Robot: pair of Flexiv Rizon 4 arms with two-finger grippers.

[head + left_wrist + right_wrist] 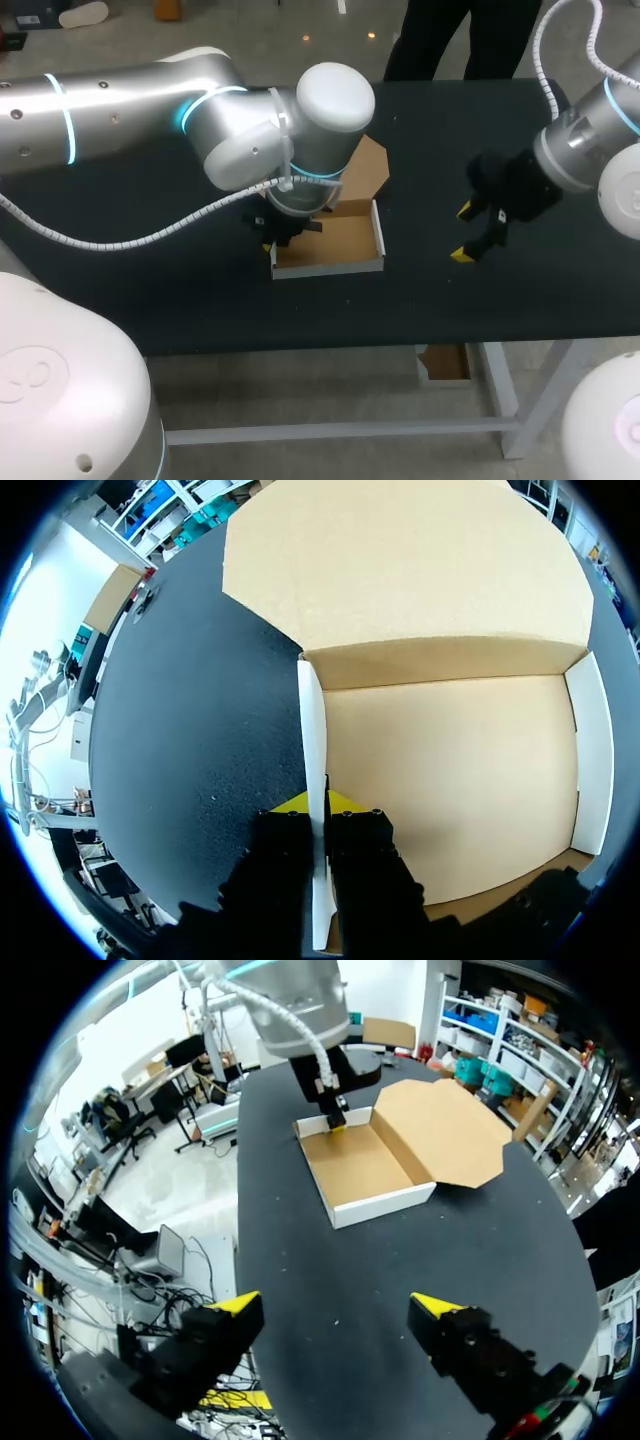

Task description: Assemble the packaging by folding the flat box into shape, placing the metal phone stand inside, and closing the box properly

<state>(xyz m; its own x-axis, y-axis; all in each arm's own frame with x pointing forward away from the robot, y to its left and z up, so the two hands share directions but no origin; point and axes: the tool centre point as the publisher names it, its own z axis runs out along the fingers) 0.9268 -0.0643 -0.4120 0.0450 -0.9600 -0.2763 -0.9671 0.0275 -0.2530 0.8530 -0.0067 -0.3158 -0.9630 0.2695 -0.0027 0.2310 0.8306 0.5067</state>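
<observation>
A cardboard box (340, 245) lies on the black table as an open tray with white outer walls, its brown lid flap (368, 168) spread flat behind it. My left gripper (272, 243) is at the tray's left wall. In the left wrist view that gripper (318, 805) is shut on the thin white side wall (313, 740), one finger inside the tray and one outside. The tray floor (450, 780) is bare. My right gripper (464, 232) hangs open to the right of the box, apart from it. From the right wrist view the box (365, 1165) lies well ahead of the open right gripper (338, 1305).
The black table (420, 300) stretches to the front edge just below the box. My left arm's white cable (150, 238) hangs over the table's left part. My left arm's bulky wrist (330, 110) covers part of the lid flap from above.
</observation>
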